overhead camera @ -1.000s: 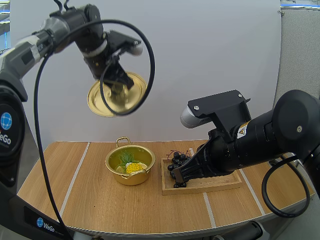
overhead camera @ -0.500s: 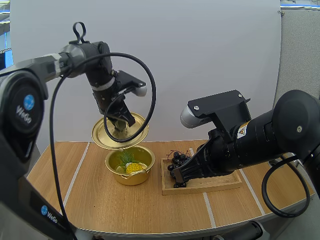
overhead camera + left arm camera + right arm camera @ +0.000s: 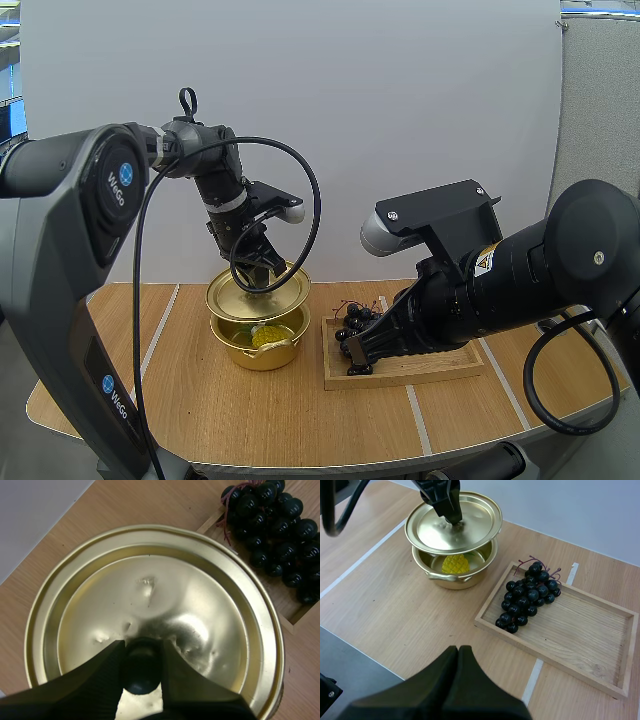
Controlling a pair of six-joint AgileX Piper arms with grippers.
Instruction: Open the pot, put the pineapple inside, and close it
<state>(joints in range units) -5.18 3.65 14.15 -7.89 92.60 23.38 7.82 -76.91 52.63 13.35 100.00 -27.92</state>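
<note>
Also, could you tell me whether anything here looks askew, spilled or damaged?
The round gold metal lid, pinched by its black knob in the left hand, hangs just above the gold metal pot, unseated, and its top shows small dents near the knob. Nothing looks spilled.

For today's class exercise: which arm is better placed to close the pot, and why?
Left. The left hand holds the lid by its knob just above the pot; the right hand is empty.

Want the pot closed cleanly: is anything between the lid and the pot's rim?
Nothing visible does. The left gripper holds the lid just above the pot; the pineapple lies inside the pot, under the lid.
</note>
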